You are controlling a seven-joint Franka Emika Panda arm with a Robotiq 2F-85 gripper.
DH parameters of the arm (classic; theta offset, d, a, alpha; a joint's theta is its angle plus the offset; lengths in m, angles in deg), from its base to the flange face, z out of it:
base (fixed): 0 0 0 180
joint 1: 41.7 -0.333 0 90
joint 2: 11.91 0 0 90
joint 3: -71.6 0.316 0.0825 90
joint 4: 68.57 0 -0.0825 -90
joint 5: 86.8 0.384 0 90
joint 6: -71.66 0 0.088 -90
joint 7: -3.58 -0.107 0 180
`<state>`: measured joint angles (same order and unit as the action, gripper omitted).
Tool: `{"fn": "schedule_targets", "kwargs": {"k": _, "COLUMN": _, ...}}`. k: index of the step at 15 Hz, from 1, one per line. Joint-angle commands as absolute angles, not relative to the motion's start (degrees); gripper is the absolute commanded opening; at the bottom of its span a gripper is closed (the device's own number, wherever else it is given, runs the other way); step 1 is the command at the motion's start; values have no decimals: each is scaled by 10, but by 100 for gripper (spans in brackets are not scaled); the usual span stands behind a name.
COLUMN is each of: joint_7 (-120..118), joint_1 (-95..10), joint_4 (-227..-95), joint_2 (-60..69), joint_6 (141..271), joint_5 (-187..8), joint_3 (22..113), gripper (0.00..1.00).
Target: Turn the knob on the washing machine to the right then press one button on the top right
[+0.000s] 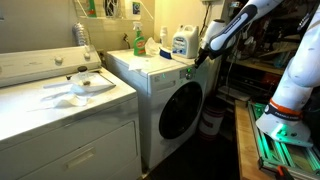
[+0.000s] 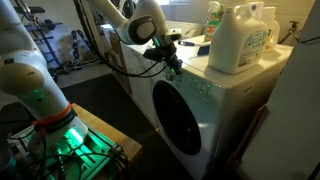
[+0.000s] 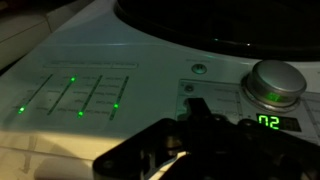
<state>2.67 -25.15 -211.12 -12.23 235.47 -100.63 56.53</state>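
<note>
Jaws, clenched, hover over the control panel (image 3: pixel 100 70) at the top front of the washing machine (image 1: pixel 165 90), with the knob (image 3: pixel 277 80) just up-right of them in wrist view.

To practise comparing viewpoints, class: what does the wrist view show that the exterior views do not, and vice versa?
Only wrist: a green display reading 02. Only exterior: the detergent jug on top, the robot arm. Both: the washing machine with the tool at its control panel.
</note>
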Motion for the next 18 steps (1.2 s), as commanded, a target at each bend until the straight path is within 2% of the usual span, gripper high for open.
{"fn": "schedule_targets", "kwargs": {"k": 1, "joint_7": 40, "joint_1": -255, "joint_4": -2108, "joint_2": -117, "joint_6": 2354, "joint_5": -991, "joint_3": 563, "gripper": 0}}
{"fn": "schedule_targets", "kwargs": {"k": 18, "joint_7": 49, "joint_1": -255, "joint_4": -2106, "joint_2": -104, "joint_6": 2383, "joint_5": -992, "joint_3": 562, "gripper": 0}}
